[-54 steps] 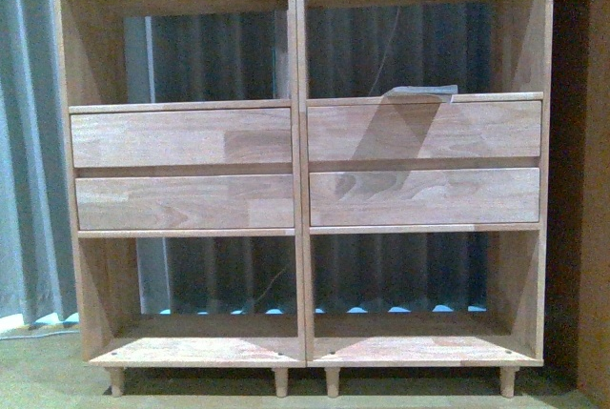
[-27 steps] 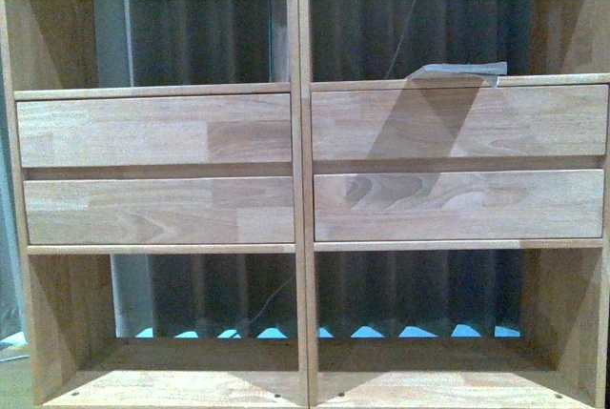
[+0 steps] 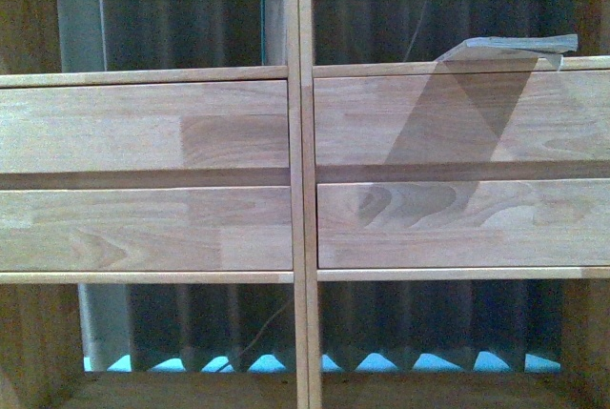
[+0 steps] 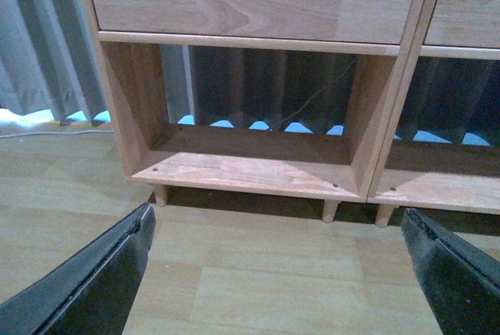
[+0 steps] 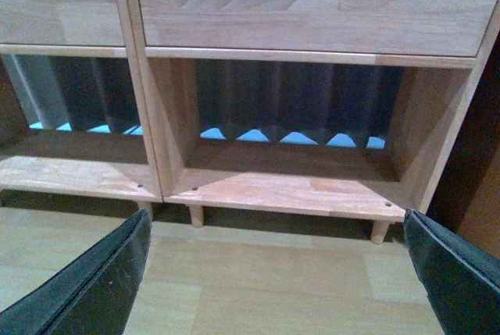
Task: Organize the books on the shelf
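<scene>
The light-wood shelf (image 3: 301, 180) fills the front view, showing its four drawer fronts and a dark curtain behind the open compartments. A thin pale flat thing (image 3: 515, 45), seen edge-on, lies on the ledge above the right drawers; I cannot tell whether it is the paperback. The dark teal book is out of view. My left gripper (image 4: 273, 288) is open and empty above the wood floor, in front of the shelf's lower left compartment (image 4: 250, 171). My right gripper (image 5: 273, 288) is open and empty in front of the lower right compartment (image 5: 289, 183).
Both lower compartments hold nothing. The shelf stands on short peg legs (image 4: 330, 210) on a pale wood floor (image 4: 266, 265). A grey curtain (image 4: 39, 46) hangs beside the shelf's left side. A thin cable (image 4: 312, 94) hangs behind the lower left compartment.
The shelf has grown steadily larger in the front view: its legs, floor and outer sides have left the frame, and the drawers now fill it.
</scene>
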`<state>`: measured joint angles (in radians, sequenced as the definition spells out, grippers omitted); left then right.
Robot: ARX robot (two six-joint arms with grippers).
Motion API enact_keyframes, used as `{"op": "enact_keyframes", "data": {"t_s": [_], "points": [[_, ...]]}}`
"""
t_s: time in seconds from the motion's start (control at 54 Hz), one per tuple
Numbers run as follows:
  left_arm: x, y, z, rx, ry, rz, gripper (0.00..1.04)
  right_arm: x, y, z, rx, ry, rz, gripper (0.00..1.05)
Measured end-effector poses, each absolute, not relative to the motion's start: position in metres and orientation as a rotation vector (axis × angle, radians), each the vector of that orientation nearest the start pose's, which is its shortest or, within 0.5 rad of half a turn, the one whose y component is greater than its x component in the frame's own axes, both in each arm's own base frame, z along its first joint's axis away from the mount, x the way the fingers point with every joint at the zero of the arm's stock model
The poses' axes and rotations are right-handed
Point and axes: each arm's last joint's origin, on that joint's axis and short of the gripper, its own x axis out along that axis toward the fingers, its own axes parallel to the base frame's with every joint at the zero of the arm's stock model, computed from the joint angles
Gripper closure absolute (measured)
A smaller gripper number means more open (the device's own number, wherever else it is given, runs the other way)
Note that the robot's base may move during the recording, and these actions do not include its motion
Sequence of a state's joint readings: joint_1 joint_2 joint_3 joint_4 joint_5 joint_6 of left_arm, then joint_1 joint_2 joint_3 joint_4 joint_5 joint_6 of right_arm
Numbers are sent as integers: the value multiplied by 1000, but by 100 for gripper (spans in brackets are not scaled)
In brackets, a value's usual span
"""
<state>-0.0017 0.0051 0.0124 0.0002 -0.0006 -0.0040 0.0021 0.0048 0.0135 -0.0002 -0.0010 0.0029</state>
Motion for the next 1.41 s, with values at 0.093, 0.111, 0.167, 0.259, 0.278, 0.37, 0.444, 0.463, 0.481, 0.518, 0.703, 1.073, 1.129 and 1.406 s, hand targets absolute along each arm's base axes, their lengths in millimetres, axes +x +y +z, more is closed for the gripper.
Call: {"op": "enact_keyframes", "data": {"t_s": [0.093, 0.111, 0.167, 0.259, 0.278, 0.37, 0.444, 0.463, 0.481, 0.518, 0.703, 1.073, 1.129, 1.406], "points": [[97, 0, 167, -4, -7, -1, 7, 97, 0, 168, 3, -9, 3, 7], [97, 0, 167, -4, -7, -1, 7, 97, 0, 168, 3, -9, 3, 7], [97, 0, 167, -4, -7, -1, 7, 97, 0, 168, 3, -9, 3, 7], [97, 0, 167, -4, -7, -1, 7, 97, 0, 168, 3, -9, 3, 7], [97, 0, 167, -4, -7, 0, 7, 97, 0, 168, 3, -9, 3, 7], [97, 0, 167, -4, -7, -1, 7, 97, 0, 168, 3, -9, 2, 7], [97, 0, 167, -4, -7, -1, 7, 97, 0, 168, 3, -9, 3, 7], [97, 0, 167, -4, -7, -1, 7, 97, 0, 168, 3, -9, 3, 7], [97, 0, 167, -4, -7, -1, 7, 97, 0, 168, 3, -9, 3, 7], [97, 0, 167, -4, -6, -1, 7, 97, 0, 168, 3, -9, 3, 7], [97, 0, 167, -4, -6, -1, 7, 97, 0, 168, 3, -9, 2, 7], [97, 0, 167, -4, -6, -2, 7, 97, 0, 168, 3, -9, 2, 7], [97, 0, 167, -4, -6, -1, 7, 97, 0, 168, 3, -9, 3, 7], [97, 0, 167, -4, -6, -1, 7, 97, 0, 168, 3, -9, 3, 7]]}}
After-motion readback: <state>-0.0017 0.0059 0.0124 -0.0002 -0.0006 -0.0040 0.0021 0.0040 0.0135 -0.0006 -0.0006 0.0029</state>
